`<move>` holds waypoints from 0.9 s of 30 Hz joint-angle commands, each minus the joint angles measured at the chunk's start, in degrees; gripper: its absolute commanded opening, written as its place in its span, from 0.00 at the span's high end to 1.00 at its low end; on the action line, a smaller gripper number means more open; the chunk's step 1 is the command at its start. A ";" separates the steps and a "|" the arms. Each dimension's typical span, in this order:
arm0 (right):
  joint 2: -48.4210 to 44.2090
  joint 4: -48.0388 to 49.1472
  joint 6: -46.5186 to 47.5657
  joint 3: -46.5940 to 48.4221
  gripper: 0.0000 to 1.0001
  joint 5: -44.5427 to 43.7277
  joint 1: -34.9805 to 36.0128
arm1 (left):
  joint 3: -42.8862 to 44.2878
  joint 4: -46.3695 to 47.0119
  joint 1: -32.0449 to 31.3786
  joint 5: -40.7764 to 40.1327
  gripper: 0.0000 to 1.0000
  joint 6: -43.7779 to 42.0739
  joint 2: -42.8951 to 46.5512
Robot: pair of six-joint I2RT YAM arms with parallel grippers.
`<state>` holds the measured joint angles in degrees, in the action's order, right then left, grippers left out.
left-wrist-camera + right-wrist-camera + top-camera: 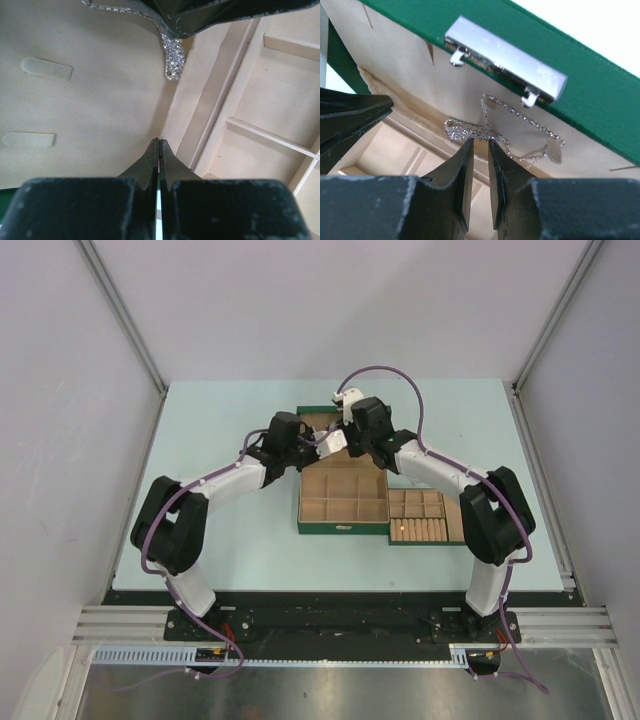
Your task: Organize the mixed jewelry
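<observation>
My left gripper is pressed fully shut on nothing, its tips over the tan lining of the green box's open lid. The necklace lies on that lining just under the lid's clasp edge, with its sparkling cluster near the hinge fold. My right gripper shows a narrow gap, tips at the chain. I cannot tell whether it pinches anything.

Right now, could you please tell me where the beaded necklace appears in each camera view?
Top external: cannot be made out in the green box.
Left wrist: beaded necklace at top centre, against the tan lining.
Right wrist: at centre, just above the right gripper's tips.
Shared landmark: the green box's tan lining.
</observation>
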<state>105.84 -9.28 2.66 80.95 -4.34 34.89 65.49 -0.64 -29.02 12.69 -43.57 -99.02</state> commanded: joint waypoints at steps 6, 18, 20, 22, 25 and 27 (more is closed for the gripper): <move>0.24 -1.97 2.35 -2.64 0.78 -0.93 2.28 | 3.24 1.44 1.59 -0.47 1.00 2.26 0.15; -4.50 -3.11 2.44 -3.43 0.69 0.74 3.87 | 3.24 1.61 1.77 -0.12 1.00 2.61 -0.12; -5.29 -3.20 2.44 -3.43 0.69 0.65 4.04 | 3.41 1.52 1.77 -0.12 1.00 2.79 -0.29; -6.43 -3.12 2.53 -3.34 0.68 0.65 4.22 | 3.59 1.44 1.77 -0.03 1.00 2.79 -0.56; -7.93 -2.68 2.53 -3.34 0.68 0.65 4.22 | 4.03 1.26 1.77 0.06 1.00 2.97 -0.82; -8.37 -2.32 2.44 -3.34 0.67 0.65 4.22 | 4.38 1.17 1.68 -0.03 1.00 3.05 -0.99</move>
<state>102.35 -9.58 2.63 78.13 -7.38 35.81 66.08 -2.04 -28.88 15.62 -46.11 -99.31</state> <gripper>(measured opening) 0.320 0.004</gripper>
